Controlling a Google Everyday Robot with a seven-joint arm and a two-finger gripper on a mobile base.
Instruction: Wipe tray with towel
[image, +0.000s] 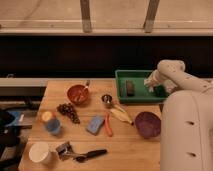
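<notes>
A green tray (123, 93) stands at the back right of the wooden table. A dark brown oblong object (130, 87) lies inside it. My gripper (151, 85) hangs from the white arm (172, 72) over the right part of the tray, with a pale bunched thing at its tip that may be the towel (150, 83). I cannot tell whether it is gripped.
On the table are a red bowl with a spoon (78, 93), a small metal cup (106, 99), a banana (120, 114), grapes (67, 111), a blue sponge (94, 124), a carrot (108, 125), a purple plate (147, 123), a white cup (40, 152) and black tools (82, 154).
</notes>
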